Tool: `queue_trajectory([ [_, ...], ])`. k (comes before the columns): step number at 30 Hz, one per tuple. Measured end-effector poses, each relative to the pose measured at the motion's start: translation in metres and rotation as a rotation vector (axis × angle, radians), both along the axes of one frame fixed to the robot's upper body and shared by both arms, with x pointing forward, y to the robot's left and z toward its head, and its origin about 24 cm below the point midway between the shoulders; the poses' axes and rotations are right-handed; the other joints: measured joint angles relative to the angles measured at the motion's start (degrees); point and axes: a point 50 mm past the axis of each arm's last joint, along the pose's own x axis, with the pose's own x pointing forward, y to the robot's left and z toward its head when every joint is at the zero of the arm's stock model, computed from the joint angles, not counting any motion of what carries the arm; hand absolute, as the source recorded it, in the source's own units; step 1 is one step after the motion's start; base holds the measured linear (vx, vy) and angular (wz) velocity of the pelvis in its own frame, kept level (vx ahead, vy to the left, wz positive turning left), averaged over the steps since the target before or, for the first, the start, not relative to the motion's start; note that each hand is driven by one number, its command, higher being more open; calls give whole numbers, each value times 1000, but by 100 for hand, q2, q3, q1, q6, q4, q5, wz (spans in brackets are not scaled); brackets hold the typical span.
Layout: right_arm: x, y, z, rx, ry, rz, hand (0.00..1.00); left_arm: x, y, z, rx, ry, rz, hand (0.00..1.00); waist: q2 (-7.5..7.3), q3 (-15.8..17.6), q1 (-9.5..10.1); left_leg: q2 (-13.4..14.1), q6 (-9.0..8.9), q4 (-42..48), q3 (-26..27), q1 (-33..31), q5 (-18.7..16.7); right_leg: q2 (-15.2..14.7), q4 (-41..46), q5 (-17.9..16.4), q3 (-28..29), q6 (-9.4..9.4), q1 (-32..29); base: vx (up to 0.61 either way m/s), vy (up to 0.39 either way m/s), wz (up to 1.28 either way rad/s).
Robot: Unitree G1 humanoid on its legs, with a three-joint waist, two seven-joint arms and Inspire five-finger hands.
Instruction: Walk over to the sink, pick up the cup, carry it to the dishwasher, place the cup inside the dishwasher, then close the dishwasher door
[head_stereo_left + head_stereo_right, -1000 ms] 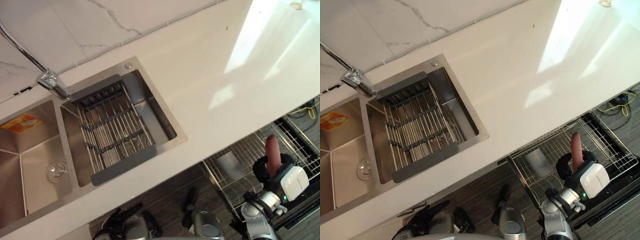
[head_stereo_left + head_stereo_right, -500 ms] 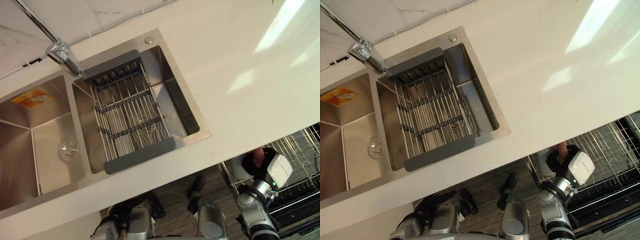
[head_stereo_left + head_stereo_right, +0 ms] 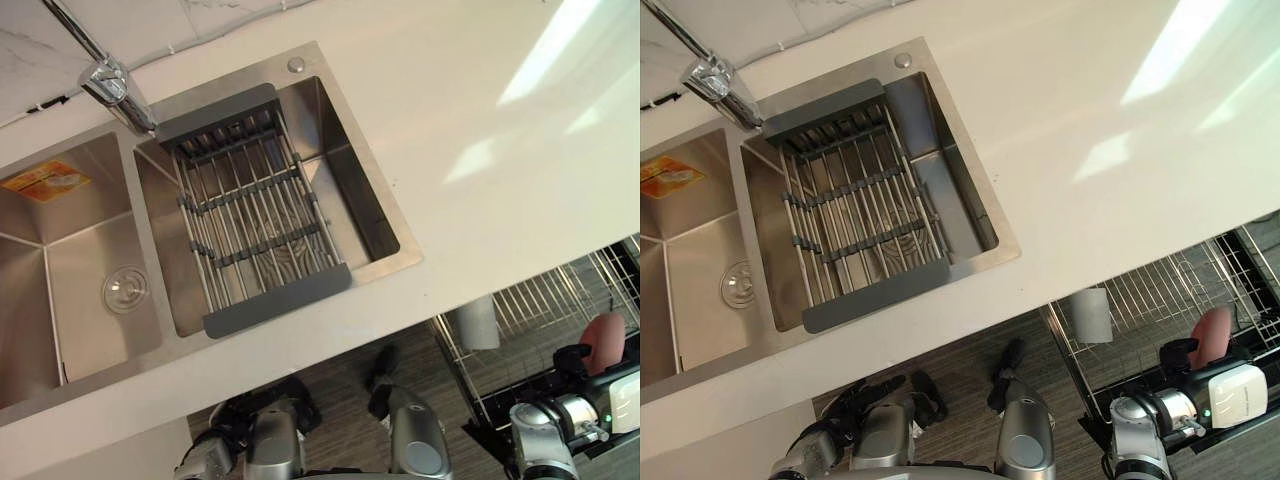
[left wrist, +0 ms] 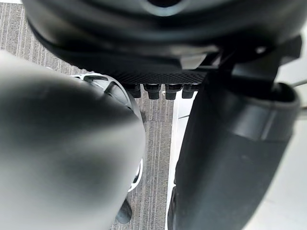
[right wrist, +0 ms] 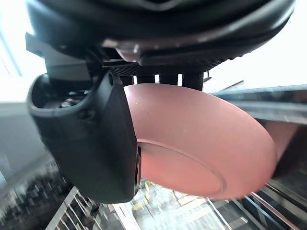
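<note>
Upper left of frame: chrome tap (image 3: 115,85) over a double stainless-steel sink (image 3: 60,290). A grey slatted drying rack (image 3: 255,215) spans its right basin. Left robot hand (image 4: 230,153) sits at the bottom edge, left of centre; its fingers are spread wide open. White stone surface (image 3: 450,120) runs from centre to upper right. Lower right: wire dishwasher rack (image 3: 540,310), with a pale grey cylindrical object (image 3: 478,322) at its left end. Far lower right: right robot hand (image 5: 96,143) closed round the pink dish (image 5: 192,143), over the rack.
</note>
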Motion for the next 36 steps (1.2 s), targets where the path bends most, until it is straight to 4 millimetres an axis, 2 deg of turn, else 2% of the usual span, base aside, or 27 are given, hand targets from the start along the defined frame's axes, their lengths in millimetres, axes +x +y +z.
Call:
queue_trajectory([
  [2,-9,1,-5,21,-3,-38,100,2,0,1,-14,-8,24,100,-16,11,81,-30,38,28,23,14,-54,-52,64,5,21,4,-5,-64,42,-2],
  [6,-16,5,-11,47,-2,-59,100,2,-1,1,-21,-11,46,100,-17,26,79,-52,45,49,77,1,-66,-90,145,5,85,5,-84,-15,31,-7],
  [13,-9,13,-10,48,-59,-16,100,3,-1,1,-23,-18,67,100,-4,69,84,-61,43,39,138,84,-65,-124,310,-58,147,-11,-112,5,4,-4],
  [23,5,40,-16,75,-46,97,100,4,-3,1,-23,-33,70,100,4,72,97,-141,45,-5,23,98,-62,-283,554,-195,64,30,-122,-11,3,7],
  [27,6,40,-14,80,-68,99,100,4,-4,1,-23,-32,70,100,6,71,97,-142,44,4,15,125,-60,-296,601,-230,59,37,-110,0,0,0],
  [30,7,39,-8,101,-147,88,100,4,-3,1,-23,-32,70,100,8,70,96,-138,44,3,13,174,-59,-304,646,-272,59,35,-79,0,0,0],
  [33,7,33,5,141,-304,50,100,4,-4,1,-23,-33,70,100,13,67,95,-125,46,1,14,192,-62,-298,648,-275,57,33,-56,0,0,0],
  [36,0,19,23,151,-502,-28,100,4,-3,1,-23,-32,74,100,13,66,98,-105,51,15,16,285,-75,-279,637,-278,54,33,59,0,0,0],
])
